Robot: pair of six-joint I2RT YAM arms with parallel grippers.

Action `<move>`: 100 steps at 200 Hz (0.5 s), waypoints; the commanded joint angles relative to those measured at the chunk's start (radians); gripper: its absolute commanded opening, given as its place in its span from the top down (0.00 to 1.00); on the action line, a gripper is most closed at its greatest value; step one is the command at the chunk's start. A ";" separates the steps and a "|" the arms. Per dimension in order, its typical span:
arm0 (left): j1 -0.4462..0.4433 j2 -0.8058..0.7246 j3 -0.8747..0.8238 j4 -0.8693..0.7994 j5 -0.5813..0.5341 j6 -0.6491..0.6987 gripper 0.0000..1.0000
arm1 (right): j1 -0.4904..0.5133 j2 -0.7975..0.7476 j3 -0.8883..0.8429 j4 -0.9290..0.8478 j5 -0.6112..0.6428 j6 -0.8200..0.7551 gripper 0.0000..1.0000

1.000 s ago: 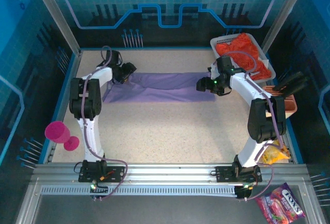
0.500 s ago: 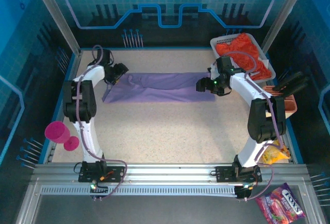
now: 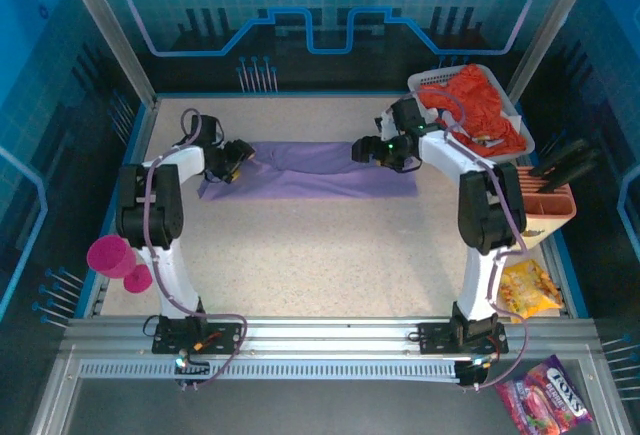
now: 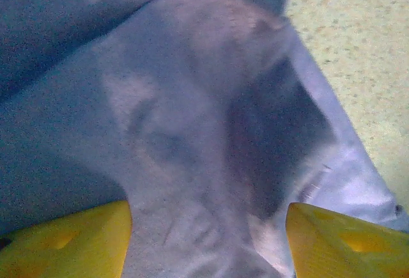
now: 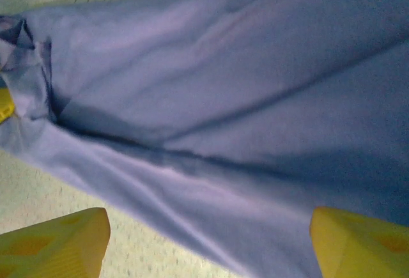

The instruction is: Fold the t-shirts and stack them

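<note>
Lavender t-shirt [image 3: 310, 170] lies in a long flat band across the far tabletop [image 3: 320, 255]. It looks limp and light and will likely sag and slide, so pinch it at corners or hem edges. Left jaws stand wide over its left end, right jaws wide over its right half, neither gripping. Orange t-shirt [image 3: 480, 105] is heaped in the white basket [image 3: 428, 79].

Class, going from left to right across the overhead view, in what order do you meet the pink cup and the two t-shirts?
pink cup → lavender t-shirt → orange-red t-shirt, lying in the white basket
</note>
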 commanded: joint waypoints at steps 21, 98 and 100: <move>0.007 0.099 0.093 -0.069 -0.051 -0.001 0.35 | -0.032 0.121 0.027 0.072 -0.041 0.083 0.18; 0.004 0.345 0.526 -0.397 -0.081 0.147 0.35 | -0.094 0.108 -0.150 0.052 -0.078 0.166 0.19; 0.004 0.353 0.542 -0.407 -0.078 0.151 0.35 | -0.092 0.105 -0.157 0.052 -0.080 0.168 0.19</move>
